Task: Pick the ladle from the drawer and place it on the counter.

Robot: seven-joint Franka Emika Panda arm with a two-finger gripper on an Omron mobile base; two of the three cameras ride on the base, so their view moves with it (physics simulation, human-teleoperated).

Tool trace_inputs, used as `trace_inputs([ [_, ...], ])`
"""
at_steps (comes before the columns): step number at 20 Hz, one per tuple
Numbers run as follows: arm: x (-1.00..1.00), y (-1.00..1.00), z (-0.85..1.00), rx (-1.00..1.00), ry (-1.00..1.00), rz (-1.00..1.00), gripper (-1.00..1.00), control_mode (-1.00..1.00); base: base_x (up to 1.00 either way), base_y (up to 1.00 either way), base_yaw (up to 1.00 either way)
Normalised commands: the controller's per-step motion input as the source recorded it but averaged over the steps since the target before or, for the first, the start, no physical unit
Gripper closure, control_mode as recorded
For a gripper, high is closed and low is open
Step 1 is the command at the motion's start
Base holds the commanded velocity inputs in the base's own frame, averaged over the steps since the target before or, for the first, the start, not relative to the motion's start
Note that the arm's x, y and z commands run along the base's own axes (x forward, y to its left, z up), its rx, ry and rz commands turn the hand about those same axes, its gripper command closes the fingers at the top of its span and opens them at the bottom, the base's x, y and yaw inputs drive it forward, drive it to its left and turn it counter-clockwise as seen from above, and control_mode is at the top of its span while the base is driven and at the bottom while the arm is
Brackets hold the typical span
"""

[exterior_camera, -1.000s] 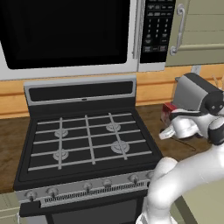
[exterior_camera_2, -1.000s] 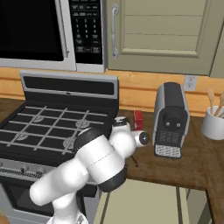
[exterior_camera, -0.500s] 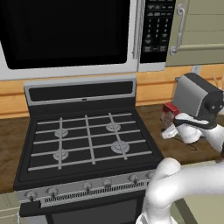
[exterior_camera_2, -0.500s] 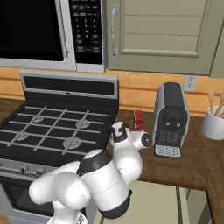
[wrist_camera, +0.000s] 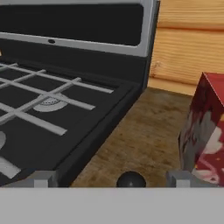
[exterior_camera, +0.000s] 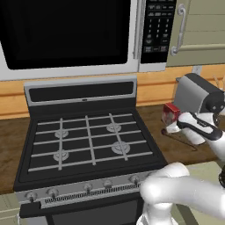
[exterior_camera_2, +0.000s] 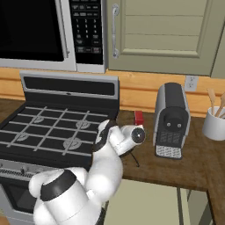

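- Tool (wrist_camera: 111,178): the two fingertips stand wide apart, clamped on nothing. A small dark rounded knob sits low between them, probably an end of the ladle, though this cannot be confirmed.
- Ladle (exterior_camera: 178,137): a thin dark rod that appears to lie flat on the counter (exterior_camera: 193,156), just under the hand, at 4 o'clock from the red box (exterior_camera: 170,114).
- Drawer (exterior_camera_2: 145,200): a pale cream slab at 6 o'clock in the right base view, below the counter's front edge.
- Risk 1: if the ladle is not fully settled, lifting the tool away could drag it. It could then roll toward the counter edge and drop back over the drawer.
- Risk 2: the red box stands close at 3 o'clock in the hand view. A sideways swing of the tool would likely knock it over.
- Risk 3: the raised rim of the stove (exterior_camera: 88,140) runs at 9 o'clock of the tool, so a low retreat that way could clip it.
- Surroundings: a coffee machine (exterior_camera_2: 171,118) stands at 2 o'clock from the hand. A white utensil cup (exterior_camera_2: 214,126) is well apart at 3 o'clock. The microwave (exterior_camera: 66,35) hangs at 12 o'clock above the stove.
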Motion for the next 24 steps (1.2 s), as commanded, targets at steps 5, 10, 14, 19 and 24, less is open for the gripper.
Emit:
trace_inputs([
  [5, -0.47, 0.83, 0.68, -0.11, 0.0, -0.32, -1.0, -1.0, 0.0, 0.0, 0.0],
  [10, -0.79, 0.89, 0.35, -0.07, 0.0, -0.37, -1.0, -1.0, 0.0, 0.0, 0.0],
  [14, -0.68, 0.48, 0.74, 0.0, 0.0, -0.3, -1.0, -1.0, 0.0, 0.0, 0.0],
  [19, -0.88, 0.08, 0.54, 0.0, 0.04, -0.16, -1.0, -1.0, 0.0, 0.0, 0.0],
  [24, -0.41, 0.66, 0.61, 0.0, 0.0, 0.0, -1.0, -1.0, 0.0, 0.0, 0.0],
])
